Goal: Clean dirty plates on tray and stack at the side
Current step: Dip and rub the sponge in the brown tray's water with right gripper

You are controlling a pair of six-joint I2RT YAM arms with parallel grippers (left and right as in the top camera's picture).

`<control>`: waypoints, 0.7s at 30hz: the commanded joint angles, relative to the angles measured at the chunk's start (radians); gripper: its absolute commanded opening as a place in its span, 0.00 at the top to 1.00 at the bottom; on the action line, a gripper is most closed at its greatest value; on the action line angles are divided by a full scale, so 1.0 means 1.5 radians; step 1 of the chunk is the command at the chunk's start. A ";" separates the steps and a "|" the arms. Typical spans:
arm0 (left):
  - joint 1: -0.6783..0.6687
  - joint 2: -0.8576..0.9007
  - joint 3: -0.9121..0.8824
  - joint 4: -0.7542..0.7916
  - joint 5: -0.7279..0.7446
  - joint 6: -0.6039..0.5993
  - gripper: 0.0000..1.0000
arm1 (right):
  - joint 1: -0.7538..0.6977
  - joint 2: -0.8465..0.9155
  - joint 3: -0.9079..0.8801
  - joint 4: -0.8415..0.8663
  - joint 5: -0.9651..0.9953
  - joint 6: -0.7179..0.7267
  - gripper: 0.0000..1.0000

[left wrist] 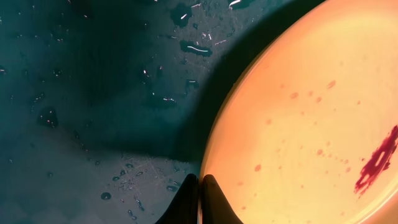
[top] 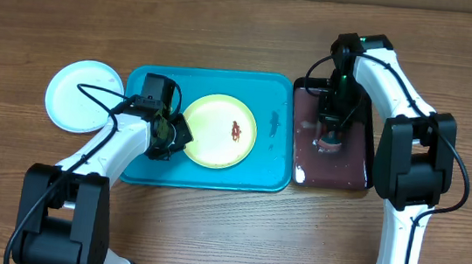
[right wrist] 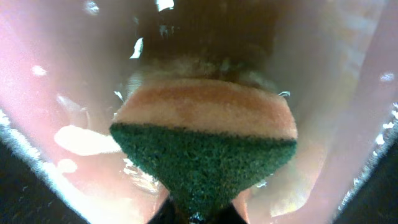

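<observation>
- Overhead: one small round yellow-green plastic plate [top: 209,134] sits mid-way in the large turquoise rectangular plastic tray [top: 267,172]. It has a reddish-brown smear [top: 236,132] near its centre and is not wiped yet.
- A small round pale plastic plate [top: 81,96], white to light blue, lies on the wooden table [top: 208,234] just left of the tray, off it.
  - No smear shows on it, so I judge it cleaned and parked.
  - I can't tell if that's one plate or two stacked. No third plate shows anywhere else.
- Left gripper [top: 176,134] is at the yellow-green plate's left edge. In the left wrist view the fingertips [left wrist: 214,200] are closed together with the rim pinched between them. This reads as steadying the plate for scrubbing.
- Right gripper [top: 330,142] is well apart from the plate, down in the narrow black tray [top: 351,166] of dark liquid beside the turquoise tray.
  - In the right wrist view the jaws are clamped on a green-and-orange scrubbing sponge [right wrist: 205,143].
  - The sponge is squeezed narrow at the grip and sits in the wet.
- Water droplets [left wrist: 186,46] lie on the tray floor next to the plate.
- Status: partway. At least one plate is at the side. The yellow-green one needs a scrub, then stacking on the pale plate.
- Next need: carry the wet sponge across to the smear without dragging the pinched plate.
</observation>
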 commanded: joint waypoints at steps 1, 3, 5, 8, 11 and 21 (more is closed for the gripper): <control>0.003 0.003 0.012 0.002 -0.007 0.003 0.95 | 0.002 -0.023 0.059 -0.022 -0.004 0.000 0.96; 0.003 0.003 0.012 0.003 -0.007 0.003 0.94 | 0.002 -0.026 0.087 -0.048 -0.002 -0.007 0.96; 0.003 0.003 0.012 0.006 -0.010 0.004 0.91 | 0.003 -0.035 0.116 -0.078 0.008 -0.008 0.96; 0.003 0.003 0.012 0.012 -0.012 0.003 0.87 | 0.003 -0.059 0.119 -0.081 0.009 -0.010 0.96; 0.003 0.003 0.012 0.015 -0.015 0.005 0.85 | 0.003 -0.064 0.119 -0.081 0.009 -0.015 0.96; 0.003 0.003 0.012 0.014 -0.024 0.006 0.96 | 0.003 -0.064 0.119 -0.091 0.008 -0.027 0.96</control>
